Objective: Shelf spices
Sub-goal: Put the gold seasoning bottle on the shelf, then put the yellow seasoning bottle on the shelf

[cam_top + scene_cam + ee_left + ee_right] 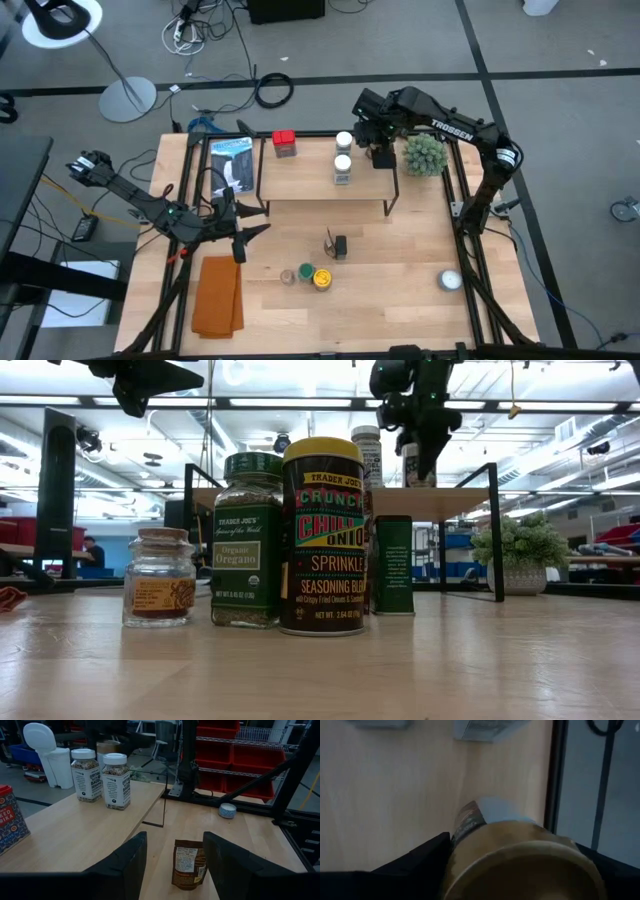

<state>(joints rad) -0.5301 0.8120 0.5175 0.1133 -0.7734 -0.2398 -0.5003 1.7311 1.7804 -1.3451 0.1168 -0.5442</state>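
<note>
I see the shelf (310, 185), a low light-wood board on thin black legs, at the table's back. On it stand a red square tin (285, 143) and two white-lidded jars (343, 155), upright, one behind the other. In front of the shelf, on the tabletop, a small dark box (341, 246) stands right beside a brown pouch; nearer me a tan-lidded jar (288, 276), a green-lidded jar (305, 271) and a yellow-lidded tin (322, 279) cluster together.

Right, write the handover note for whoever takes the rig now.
Left gripper: jaws open, empty, aimed at the brown pouch on the table.
Right gripper: over the shelf's right end, at a tan-lidded jar; grip unclear.
Done: red tin and two white-lidded jars on the shelf.
Left: dark box and brown pouch plus three jars with tan, green, yellow lids, on the table.
</note>
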